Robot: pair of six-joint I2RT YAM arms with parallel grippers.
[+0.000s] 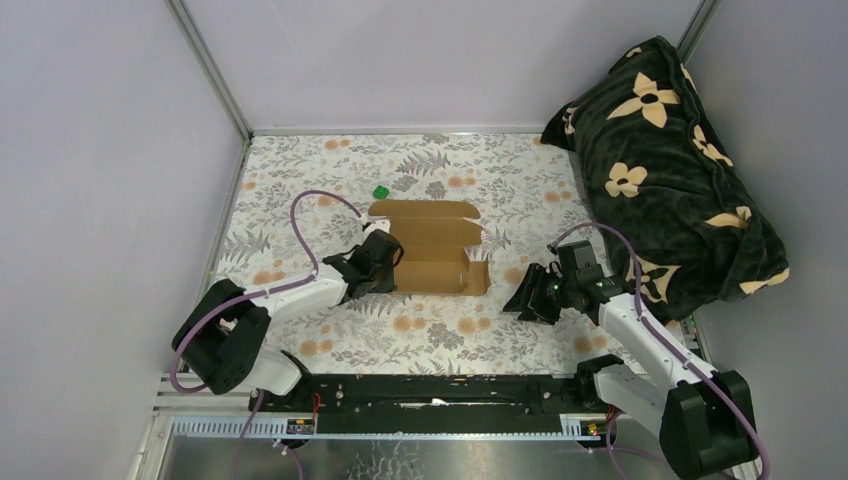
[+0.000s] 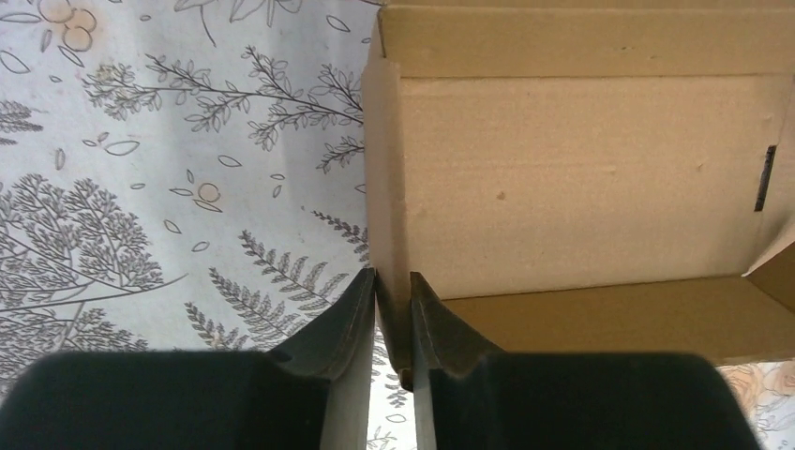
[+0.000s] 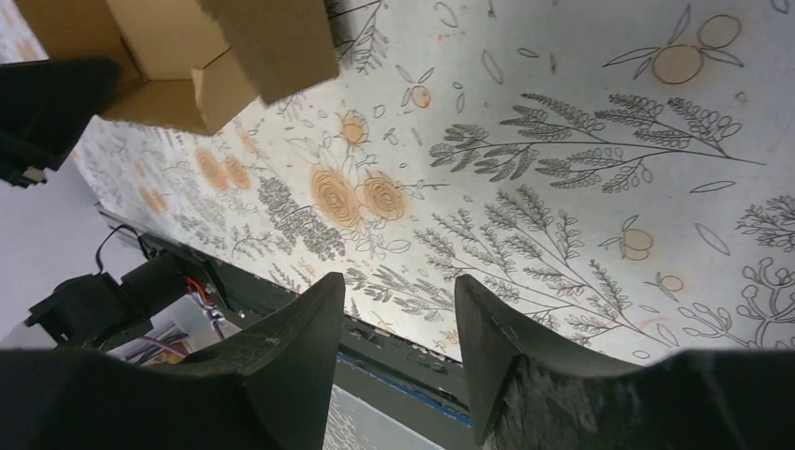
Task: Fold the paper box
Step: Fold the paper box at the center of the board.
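Pinching the left side wall of the paper box [image 1: 432, 250], a plain brown die-cut cardboard tray lying mid-table on the floral tablecloth [image 1: 450, 335], the left gripper [image 2: 394, 314] has its jaws pressed together on the cardboard. The right gripper [image 3: 398, 281] hangs parted and empty, near the box on its right. Folding looks partway done: the near and left walls stand, yet the right-end flaps seem loose and the lid lies open toward the far side. The box opens upward, its long axis running left to right.
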